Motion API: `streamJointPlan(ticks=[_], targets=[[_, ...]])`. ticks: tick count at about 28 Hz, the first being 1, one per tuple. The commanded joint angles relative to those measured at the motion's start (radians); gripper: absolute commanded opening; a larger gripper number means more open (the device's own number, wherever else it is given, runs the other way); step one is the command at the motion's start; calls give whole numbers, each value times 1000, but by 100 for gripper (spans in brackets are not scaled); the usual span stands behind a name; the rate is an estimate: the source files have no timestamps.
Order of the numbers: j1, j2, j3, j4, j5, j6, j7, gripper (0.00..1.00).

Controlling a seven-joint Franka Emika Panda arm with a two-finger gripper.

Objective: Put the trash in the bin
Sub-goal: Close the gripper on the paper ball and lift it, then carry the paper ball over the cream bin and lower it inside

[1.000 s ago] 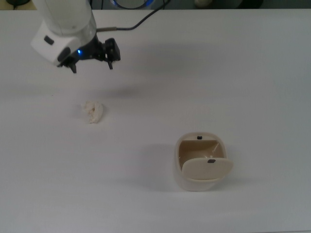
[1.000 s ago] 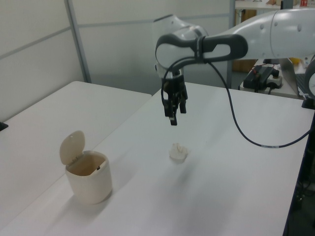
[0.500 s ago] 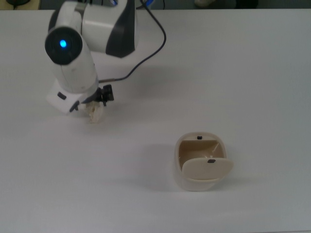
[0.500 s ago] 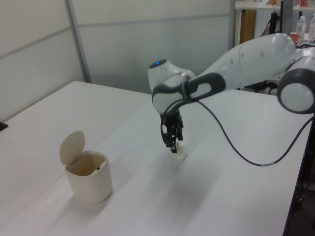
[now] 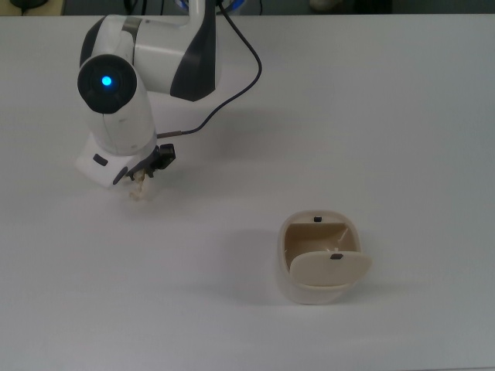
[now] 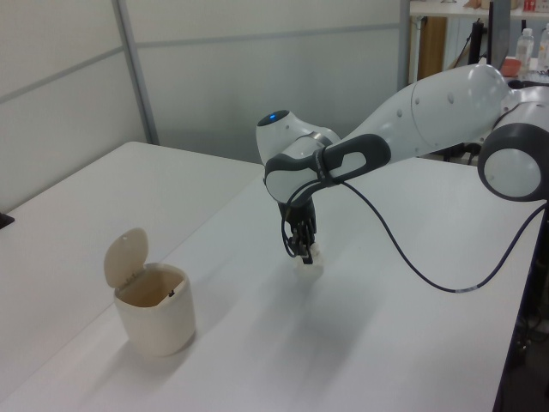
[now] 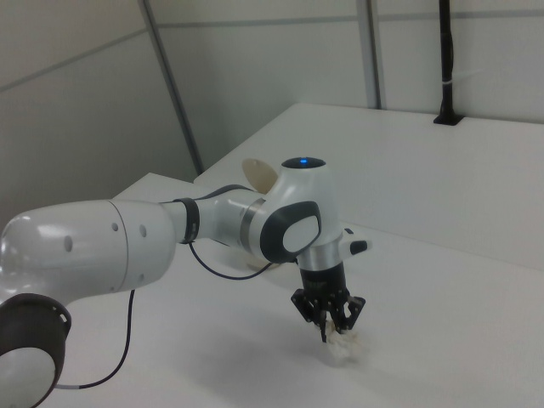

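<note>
The gripper point(image 7: 328, 323) is pointed straight down, closed on the trash point(image 7: 344, 346), a small crumpled off-white wad. Vertical approach is judged as chosen for a top pinch off a flat surface. In the right view the wad is seen at the fingertips, just above or barely touching the table point(image 5: 402, 116); contact cannot be told for certain. In the top view the trash point(image 5: 138, 188) is mostly hidden under the wrist.

The bin point(image 5: 318, 259) is placed well apart, toward the top view's lower right, lid point(image 5: 330, 267) swung up so the tan inside is exposed; no lid handling is judged necessary before the drop. Lift and carry are not yet done.

The table is plain white and matte, with nothing else seen on it near the work. A black cable point(image 5: 228, 89) is trailed from the arm. Grey panel walls are seen behind; some equipment is seen at the left view's right edge.
</note>
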Motion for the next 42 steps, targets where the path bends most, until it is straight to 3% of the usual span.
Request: streamJointPlan(ticks=[1,9,14,18,25,28,30,31,33,34,42], targets=[[4,-78,2,-14,17,-13,-13,0],[50,-178,25,35,207,-35,59,0],[97,-177,54,86,327,9,97,0],[161,-161,67,83,355,214,187,0],[254,-22,73,84,336,526,351,0],[269,0,73,83,342,582,360,12],[274,7,73,83,352,603,384,75],[274,7,73,83,349,603,398,88],[274,7,73,81,336,605,418,91],[274,7,73,81,338,605,421,100],[278,-8,71,80,338,591,423,100]])
